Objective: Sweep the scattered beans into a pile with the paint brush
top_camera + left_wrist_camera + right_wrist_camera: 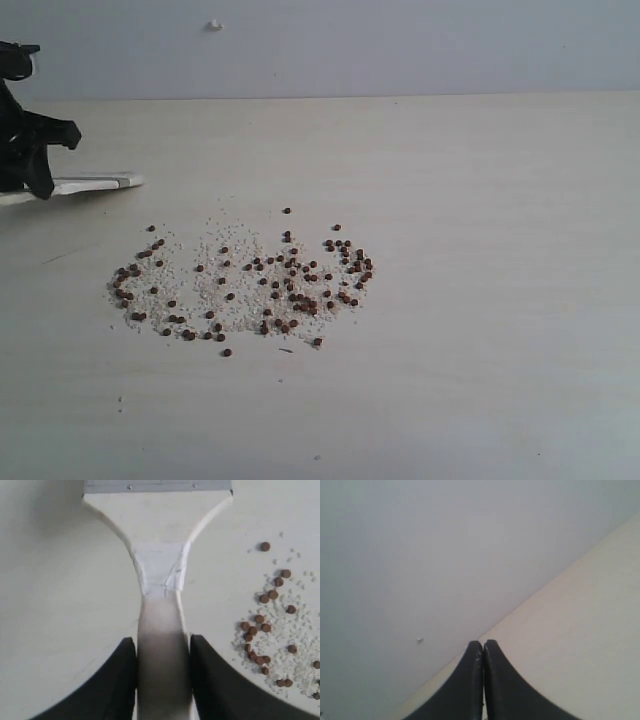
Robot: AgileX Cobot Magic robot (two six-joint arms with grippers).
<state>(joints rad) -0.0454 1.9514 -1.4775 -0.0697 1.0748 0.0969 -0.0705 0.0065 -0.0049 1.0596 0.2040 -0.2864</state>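
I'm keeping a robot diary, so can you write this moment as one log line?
left claw: shut on paint brush | right claw: shut, empty | beans: scattered on table, not yet swept

A pale, faintly grained table (pixel 480 300) stretches beneath and beyond the left claw (pixel 162 647). Fine whitish grains (pixel 215 275) lie strewn on it near that claw, toward the table's middle. Ahead of the right claw (pixel 483 645) rises a plain grey wall (pixel 400 45) bearing one small white speck (pixel 214 24).
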